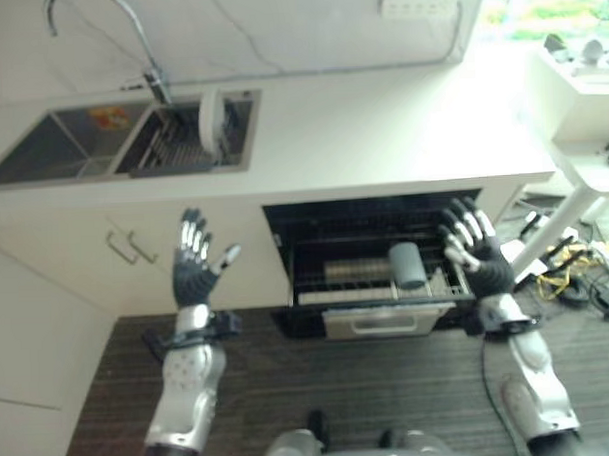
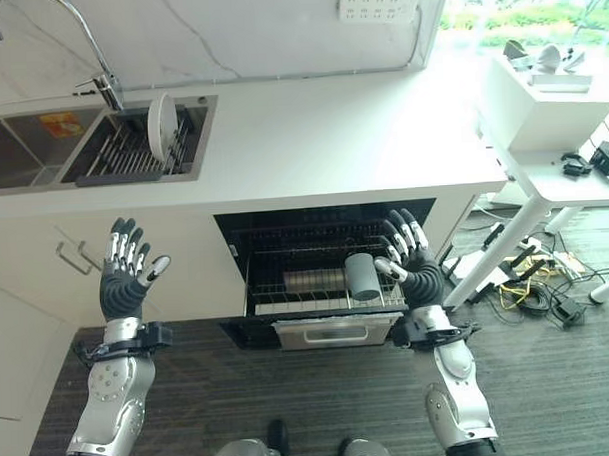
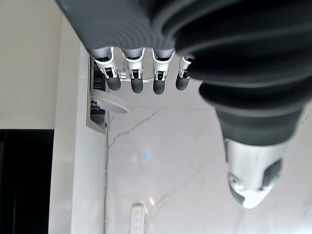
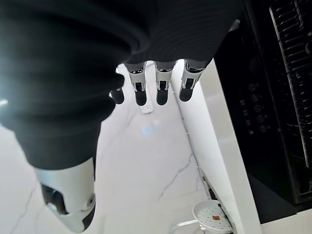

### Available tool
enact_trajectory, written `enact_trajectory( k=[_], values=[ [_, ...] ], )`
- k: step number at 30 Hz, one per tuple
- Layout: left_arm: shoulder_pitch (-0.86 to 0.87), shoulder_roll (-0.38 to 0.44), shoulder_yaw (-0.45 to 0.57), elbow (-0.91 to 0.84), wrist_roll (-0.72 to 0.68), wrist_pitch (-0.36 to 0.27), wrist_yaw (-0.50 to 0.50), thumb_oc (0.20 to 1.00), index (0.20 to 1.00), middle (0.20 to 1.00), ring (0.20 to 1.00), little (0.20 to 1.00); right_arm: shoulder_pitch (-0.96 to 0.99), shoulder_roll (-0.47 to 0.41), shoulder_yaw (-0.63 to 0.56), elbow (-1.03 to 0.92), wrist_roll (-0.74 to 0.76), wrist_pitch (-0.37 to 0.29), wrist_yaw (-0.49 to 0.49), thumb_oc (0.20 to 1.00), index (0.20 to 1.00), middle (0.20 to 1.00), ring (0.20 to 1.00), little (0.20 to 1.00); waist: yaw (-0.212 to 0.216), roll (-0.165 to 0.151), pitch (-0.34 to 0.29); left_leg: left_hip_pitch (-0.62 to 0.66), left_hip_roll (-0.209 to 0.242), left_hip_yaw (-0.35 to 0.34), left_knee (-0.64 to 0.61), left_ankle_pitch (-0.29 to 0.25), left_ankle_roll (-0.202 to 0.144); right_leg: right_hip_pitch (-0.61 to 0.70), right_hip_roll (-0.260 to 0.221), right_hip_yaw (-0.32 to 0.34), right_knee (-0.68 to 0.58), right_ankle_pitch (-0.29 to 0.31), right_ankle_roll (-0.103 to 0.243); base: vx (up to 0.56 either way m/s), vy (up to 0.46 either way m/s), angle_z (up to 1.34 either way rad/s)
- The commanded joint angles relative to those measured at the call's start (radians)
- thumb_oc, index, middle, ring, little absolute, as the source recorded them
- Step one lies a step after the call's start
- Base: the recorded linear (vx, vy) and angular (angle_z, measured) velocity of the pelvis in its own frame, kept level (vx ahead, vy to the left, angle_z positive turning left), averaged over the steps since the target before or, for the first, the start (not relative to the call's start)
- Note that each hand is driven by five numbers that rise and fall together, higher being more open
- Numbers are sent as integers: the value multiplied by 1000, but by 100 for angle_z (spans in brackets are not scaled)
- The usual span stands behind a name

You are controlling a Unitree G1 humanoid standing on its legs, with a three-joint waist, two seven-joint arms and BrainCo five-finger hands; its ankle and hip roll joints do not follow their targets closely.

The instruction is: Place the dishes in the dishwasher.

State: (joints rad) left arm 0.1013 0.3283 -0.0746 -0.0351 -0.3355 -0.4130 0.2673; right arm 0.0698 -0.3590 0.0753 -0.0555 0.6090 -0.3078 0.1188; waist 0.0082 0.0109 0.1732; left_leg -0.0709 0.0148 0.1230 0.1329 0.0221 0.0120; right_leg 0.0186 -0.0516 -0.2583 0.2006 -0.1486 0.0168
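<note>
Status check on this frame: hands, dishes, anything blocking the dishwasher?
Left hand and right hand both open, empty, raised. One plate upright in sink rack; grey cup in pulled-out dishwasher rack. Nothing blocking.

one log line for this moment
left hand: open, empty | right hand: open, empty | plate: sink rack | cup: dishwasher rack

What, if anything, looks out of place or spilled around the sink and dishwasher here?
Nothing stands out. A white plate stands upright in the sink rack, a grey cup sits in the pulled-out dishwasher rack, and the left hand and right hand are open and empty.
</note>
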Motion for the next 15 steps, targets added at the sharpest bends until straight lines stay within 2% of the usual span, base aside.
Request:
enact_trajectory(
  k=[1, 4, 5, 6, 8, 10, 12, 14, 15],
  values=[
    [-55, 20, 13, -61, 7, -103, -45, 1000, 1000, 1000, 1000, 1000, -81, -12, -46, -36, 9, -109, 16, 1000, 1000, 1000, 1000, 1000, 2, -35, 67, -21, -8, 19, 270, -128, -20, 52, 2, 43, -19, 17, 23, -6, 168, 48],
    [-58, 20, 10, -68, -5, -105, -57, 1000, 1000, 1000, 1000, 1000, -91, -6, -48, -37, -10, -116, 18, 1000, 1000, 1000, 1000, 1000, -2, -17, 67, -8, 89, 8, 123, -22, -60, 72, 2, 61, -27, -1, 30, 65, 328, -2],
    [-75, 16, 1, -65, -3, -95, -46, 1000, 1000, 1000, 1000, 1000, -96, -9, -43, -43, -25, -107, 18, 1000, 1000, 1000, 1000, 1000, -6, -3, 63, -11, 137, -19, 35, 49, -87, 88, -3, 79, -37, -12, 35, 125, 512, 3],
    [-87, 14, -2, -56, -3, -94, -44, 1000, 1000, 1000, 1000, 1000, -97, -14, -41, -49, -27, -99, 14, 1000, 1000, 1000, 1000, 1000, -10, 2, 60, -10, 154, -35, -2, 70, -96, 97, -11, 87, -39, -18, 40, 136, 524, 0],
    [-104, 14, -4, -36, -8, -95, -64, 1000, 1000, 1000, 1000, 1000, -91, -23, -47, -57, -18, -86, 9, 1000, 1000, 1000, 1000, 1000, -18, 9, 51, 1, 167, -32, -38, 60, -98, 104, -39, 85, -34, -24, 53, 121, 445, -20],
    [-116, 24, -7, -27, -17, -82, -95, 1000, 1000, 1000, 1000, 1000, -68, -23, -69, -72, -19, -78, -2, 1000, 1000, 1000, 1000, 1000, -33, 18, 36, 43, 157, 2, -76, 22, -90, 104, -84, 65, -22, -22, 80, 146, 492, -20],
    [-124, 32, -14, -22, -34, -81, -127, 1000, 1000, 1000, 1000, 1000, -53, -19, -83, -74, -2, -77, -2, 1000, 1000, 1000, 1000, 1000, -37, 18, 30, 66, 119, -10, -72, -15, -74, 98, -115, 65, -24, -1, 104, 130, 377, 7],
    [-126, 37, -16, -48, -31, -50, -165, 1000, 1000, 1000, 1000, 1000, -39, -3, -100, -76, 10, -78, -10, 1000, 1000, 1000, 1000, 1000, -32, 18, 21, 93, 65, -31, -77, -58, -42, 72, -152, 74, -18, 27, 129, 165, 401, 15],
    [-126, 41, -28, -62, -28, -34, -179, 1000, 1000, 1000, 1000, 1000, -32, 12, -106, -90, 15, -69, -21, 1000, 1000, 1000, 1000, 1000, -27, 17, 16, 99, 34, -36, -76, -76, -12, 52, -159, 83, 18, 36, 137, 150, 329, 29]
  ],
)
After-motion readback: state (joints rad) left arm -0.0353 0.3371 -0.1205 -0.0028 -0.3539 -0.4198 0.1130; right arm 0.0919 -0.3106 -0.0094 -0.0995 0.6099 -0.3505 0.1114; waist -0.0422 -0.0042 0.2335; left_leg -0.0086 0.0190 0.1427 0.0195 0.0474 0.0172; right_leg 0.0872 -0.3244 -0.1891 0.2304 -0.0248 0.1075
